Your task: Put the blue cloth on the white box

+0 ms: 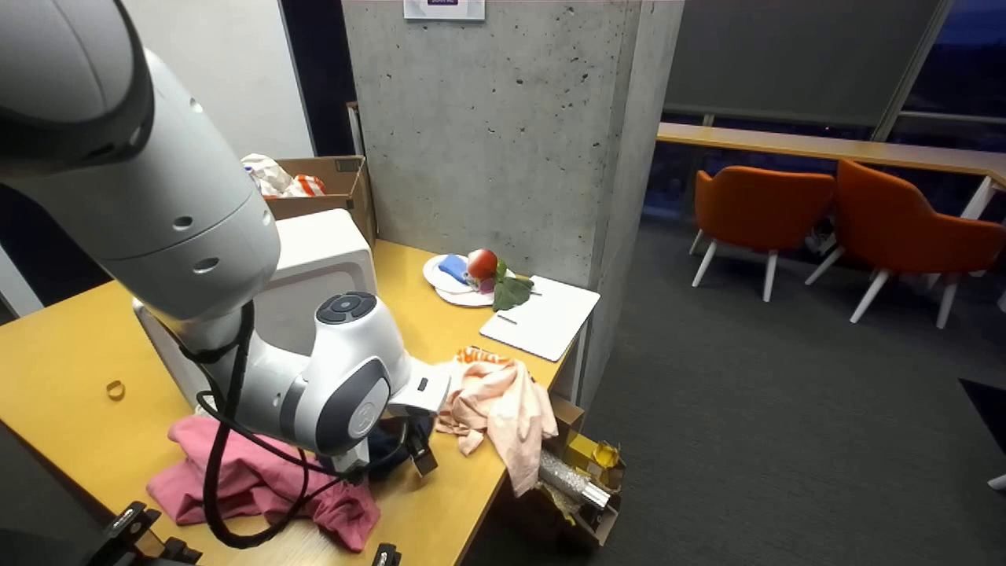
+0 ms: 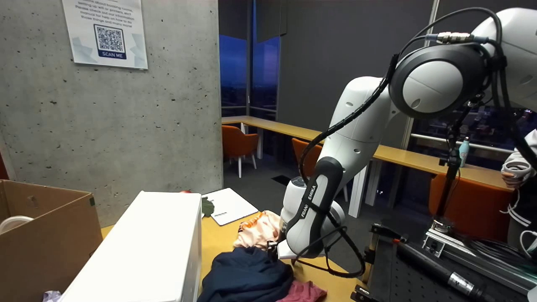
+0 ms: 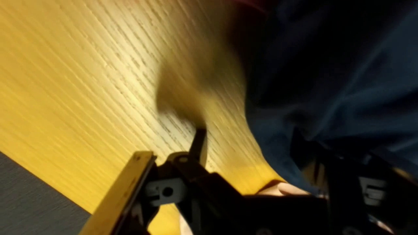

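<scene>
The blue cloth point(image 2: 247, 272) is a dark navy crumpled heap on the table beside the white box point(image 2: 142, 235). Only a small dark part of the cloth point(image 1: 385, 452) shows behind the arm in an exterior view. The white box also shows there point(image 1: 322, 240), partly covered by the arm. In the wrist view my gripper point(image 3: 248, 132) is open. One finger is over bare wood and the other is at the blue cloth point(image 3: 343, 107), whose edge lies between them. The gripper is low near the table in both exterior views point(image 1: 391, 460) point(image 2: 273, 250).
A pink cloth point(image 1: 244, 472) lies beside the blue one. A peach cloth point(image 1: 503, 401) hangs over the table edge. Plates point(image 1: 464, 297) with a red fruit and a white board point(image 1: 542, 314) are near the pillar. A cardboard box point(image 2: 46, 235) stands beyond the white box.
</scene>
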Robot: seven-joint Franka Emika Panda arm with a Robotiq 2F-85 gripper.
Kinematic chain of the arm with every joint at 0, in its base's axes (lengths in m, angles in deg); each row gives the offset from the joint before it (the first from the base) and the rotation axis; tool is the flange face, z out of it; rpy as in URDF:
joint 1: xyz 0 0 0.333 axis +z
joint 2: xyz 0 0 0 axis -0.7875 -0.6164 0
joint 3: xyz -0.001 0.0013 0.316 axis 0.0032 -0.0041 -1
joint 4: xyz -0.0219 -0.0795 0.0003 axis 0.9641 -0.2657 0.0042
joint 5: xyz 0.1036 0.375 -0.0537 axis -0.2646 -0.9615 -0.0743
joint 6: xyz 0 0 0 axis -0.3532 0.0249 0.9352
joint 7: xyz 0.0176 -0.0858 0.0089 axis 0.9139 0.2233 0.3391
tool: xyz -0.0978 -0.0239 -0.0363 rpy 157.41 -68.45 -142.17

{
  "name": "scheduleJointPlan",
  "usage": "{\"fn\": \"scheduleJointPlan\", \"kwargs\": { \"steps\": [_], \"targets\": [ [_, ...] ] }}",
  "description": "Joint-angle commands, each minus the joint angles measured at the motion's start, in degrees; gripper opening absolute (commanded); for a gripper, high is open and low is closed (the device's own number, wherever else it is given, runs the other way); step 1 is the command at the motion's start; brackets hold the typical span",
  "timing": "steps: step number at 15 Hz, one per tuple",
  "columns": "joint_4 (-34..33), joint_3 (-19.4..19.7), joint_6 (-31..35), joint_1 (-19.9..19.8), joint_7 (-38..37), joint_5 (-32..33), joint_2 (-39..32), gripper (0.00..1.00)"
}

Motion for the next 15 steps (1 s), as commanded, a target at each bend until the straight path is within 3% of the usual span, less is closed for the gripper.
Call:
{"fn": "scheduleJointPlan", "kwargs": {
  "steps": [1, 6, 10, 15],
  "targets": [
    [-1.1, -1.3, -0.5, -1.5, 2.4, -2.2, -0.1, 0.37],
    [1.9, -1.0, 0.9, -1.2, 2.5, -3.0, 3.2, 0.01],
    [3.8, -0.5, 0.6, -1.0, 2.7, -3.5, 6.3, 0.01],
    [11.1, 3.7, 2.1, -0.1, 3.2, -3.9, 18.4, 0.01]
  ]
}}
